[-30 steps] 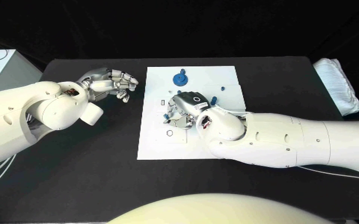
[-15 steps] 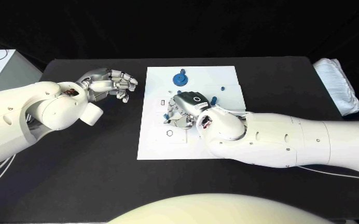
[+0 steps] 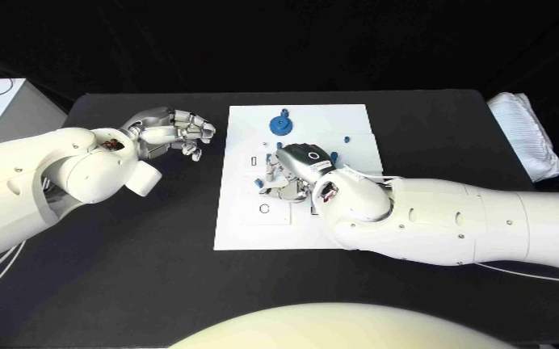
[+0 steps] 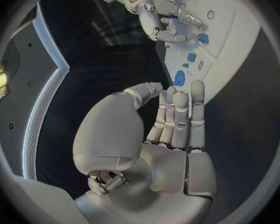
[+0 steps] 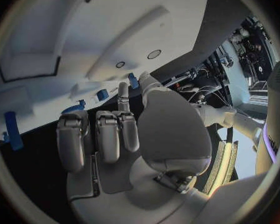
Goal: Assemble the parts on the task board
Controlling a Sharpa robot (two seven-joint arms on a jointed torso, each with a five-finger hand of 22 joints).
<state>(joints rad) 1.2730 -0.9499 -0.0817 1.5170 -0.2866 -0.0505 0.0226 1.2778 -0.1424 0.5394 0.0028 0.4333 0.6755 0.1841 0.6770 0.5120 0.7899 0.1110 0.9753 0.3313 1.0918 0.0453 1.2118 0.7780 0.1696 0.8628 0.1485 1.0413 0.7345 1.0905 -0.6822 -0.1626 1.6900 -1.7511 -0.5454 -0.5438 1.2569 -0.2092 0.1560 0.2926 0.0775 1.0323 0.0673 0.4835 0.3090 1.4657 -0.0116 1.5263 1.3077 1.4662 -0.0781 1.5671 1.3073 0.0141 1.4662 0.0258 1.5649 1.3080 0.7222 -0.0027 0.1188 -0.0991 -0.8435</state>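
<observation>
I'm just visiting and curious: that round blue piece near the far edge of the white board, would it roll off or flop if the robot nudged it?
The round blue piece looks rigid, like moulded plastic, so probably no flopping. It seems to sit flat on the task board, so it would likely slide rather than roll. Being small, it is probably light.

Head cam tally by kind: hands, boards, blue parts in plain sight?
Hands: 2 (left hand, right hand)
Task board: 1
Blue parts: at least 5 (round part, small peg, three blue pieces around the right hand); more may be hidden under that hand
Total: at least 8
</observation>
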